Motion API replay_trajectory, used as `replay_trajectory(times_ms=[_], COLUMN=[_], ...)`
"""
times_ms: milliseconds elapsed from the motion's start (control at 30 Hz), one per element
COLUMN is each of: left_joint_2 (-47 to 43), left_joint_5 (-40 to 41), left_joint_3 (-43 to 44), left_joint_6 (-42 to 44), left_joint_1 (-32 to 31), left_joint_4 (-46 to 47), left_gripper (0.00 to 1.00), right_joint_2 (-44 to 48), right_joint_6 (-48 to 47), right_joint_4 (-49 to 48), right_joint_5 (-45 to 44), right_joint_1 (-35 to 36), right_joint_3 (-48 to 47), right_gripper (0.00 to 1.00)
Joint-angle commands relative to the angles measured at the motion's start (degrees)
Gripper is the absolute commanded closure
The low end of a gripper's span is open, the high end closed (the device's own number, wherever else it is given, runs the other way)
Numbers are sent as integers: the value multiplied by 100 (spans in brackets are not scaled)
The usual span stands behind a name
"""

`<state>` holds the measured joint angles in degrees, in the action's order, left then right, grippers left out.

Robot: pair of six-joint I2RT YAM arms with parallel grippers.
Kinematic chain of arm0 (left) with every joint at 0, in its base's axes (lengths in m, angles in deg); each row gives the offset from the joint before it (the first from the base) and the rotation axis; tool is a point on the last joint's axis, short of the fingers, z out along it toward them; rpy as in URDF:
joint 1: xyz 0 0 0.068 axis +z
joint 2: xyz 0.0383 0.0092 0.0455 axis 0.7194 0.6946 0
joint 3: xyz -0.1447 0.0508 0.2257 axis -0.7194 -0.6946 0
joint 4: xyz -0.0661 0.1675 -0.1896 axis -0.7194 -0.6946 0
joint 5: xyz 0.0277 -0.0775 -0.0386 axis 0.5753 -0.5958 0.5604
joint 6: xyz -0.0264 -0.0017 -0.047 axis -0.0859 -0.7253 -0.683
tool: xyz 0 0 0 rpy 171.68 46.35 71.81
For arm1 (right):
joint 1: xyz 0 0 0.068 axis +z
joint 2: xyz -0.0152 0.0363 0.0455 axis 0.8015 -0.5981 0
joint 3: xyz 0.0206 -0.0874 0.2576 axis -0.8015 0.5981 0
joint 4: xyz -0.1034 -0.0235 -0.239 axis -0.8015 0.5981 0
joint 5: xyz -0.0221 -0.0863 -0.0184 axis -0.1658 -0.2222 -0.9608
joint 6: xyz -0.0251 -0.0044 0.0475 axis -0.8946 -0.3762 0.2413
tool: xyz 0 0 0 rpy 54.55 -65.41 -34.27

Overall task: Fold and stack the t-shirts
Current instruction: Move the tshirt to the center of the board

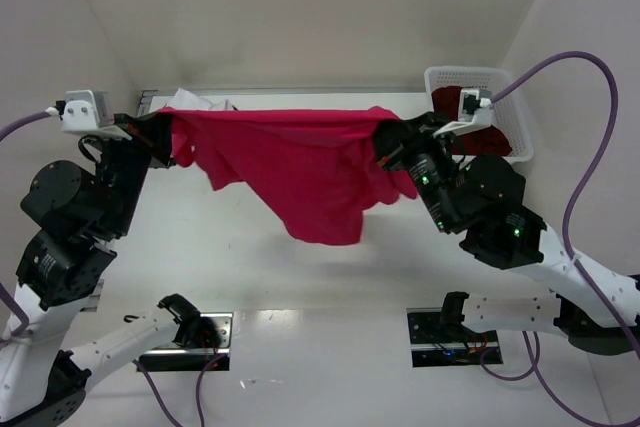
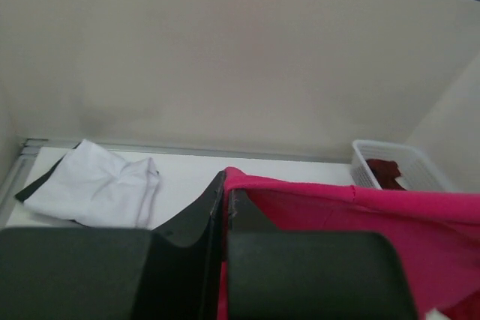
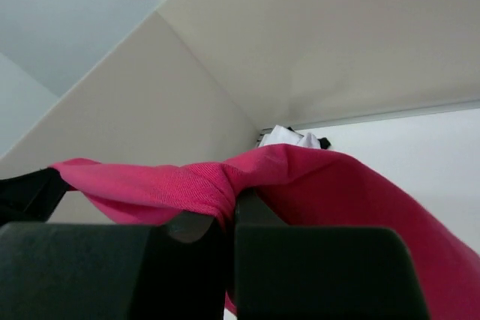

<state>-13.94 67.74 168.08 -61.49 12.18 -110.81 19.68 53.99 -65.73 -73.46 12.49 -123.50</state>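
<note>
A bright crimson-red t-shirt (image 1: 300, 162) hangs stretched in the air between both grippers above the table. My left gripper (image 1: 168, 137) is shut on its left edge; in the left wrist view the red cloth (image 2: 352, 215) is pinched between the jaws of the left gripper (image 2: 225, 185). My right gripper (image 1: 385, 142) is shut on the right edge, and the right wrist view shows the red cloth (image 3: 187, 185) bunched in the right gripper (image 3: 229, 211). A white t-shirt with dark trim (image 2: 97, 185) lies crumpled at the back left (image 1: 195, 102). A dark maroon t-shirt (image 2: 384, 170) lies in the basket (image 1: 478, 132).
The white plastic lattice basket (image 1: 470, 77) stands at the back right corner, close behind my right arm. Enclosure walls rise on the left, back and right. Two dark base plates (image 1: 190, 342) sit at the near edge.
</note>
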Motion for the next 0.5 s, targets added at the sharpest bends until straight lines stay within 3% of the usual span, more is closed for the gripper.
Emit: replay_trajectory(times_ms=[0,233,400,467], left_joint_2=[2,118,-216,-217], left_joint_5=[-683,-1202,-1624,-1678], left_joint_3=[425,849,849,971], left_joint_6=[-102,-234,-446,-446], left_joint_1=[16,16,16,16], left_joint_4=[-18,-1100,-1459,-1627], left_gripper=[100,100,100,100], right_joint_2=[3,390,557,609], right_joint_6=[-351,-114,325,379], right_joint_4=[435,1093,1289,1106], right_joint_5=[-14,-76,1004,1812], right_joint_1=[7,7,7,7], right_joint_3=[-100,76,321,488], right_gripper=[98,98,98,98])
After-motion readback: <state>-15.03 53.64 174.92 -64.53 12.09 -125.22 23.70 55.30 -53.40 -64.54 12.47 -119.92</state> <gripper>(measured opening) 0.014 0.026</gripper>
